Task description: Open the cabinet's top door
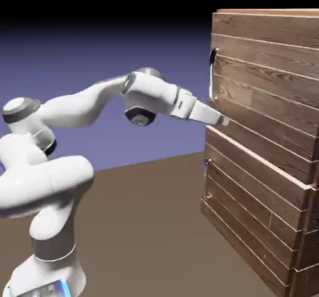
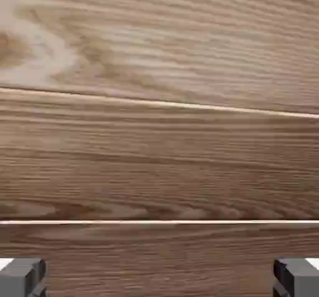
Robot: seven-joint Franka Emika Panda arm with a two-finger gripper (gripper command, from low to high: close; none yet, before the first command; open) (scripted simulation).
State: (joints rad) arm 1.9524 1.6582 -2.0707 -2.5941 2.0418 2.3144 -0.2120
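The tall dark brown plank-wood cabinet [image 1: 265, 146] stands straight ahead of the hand, and its top door [image 1: 268, 83] (the bigger upper panel of horizontal planks) looks shut flat from what I can see. The slim vertical silver bar handle [image 1: 213, 74] on that door sits just above the hand and a little to its far side. The white arm's two-finger hand [image 1: 219, 120] is pointed roughly level at the door's lower planks, fingertips right up by the wood, below the handle's bottom end. Its fingers are spread wide apart with nothing between them.

What could go wrong, I reckon: the hand is aimed at bare plank, not the bar. If it pushes further it just jams into the door face, and if it closes here it grabs air. It has to come up to the handle first, and a sloppy rise could knock a finger against the bar's lower end.

The exterior view gives the handle, the shorter lower door [image 1: 255, 196] and the brown desk [image 1: 149, 227]. The hand view shows none of that, only wood grain, two pale seams and the grey fingertips [image 2: 22, 276] far apart in the bottom corners, so it confirms the open spread and how close the wood is.
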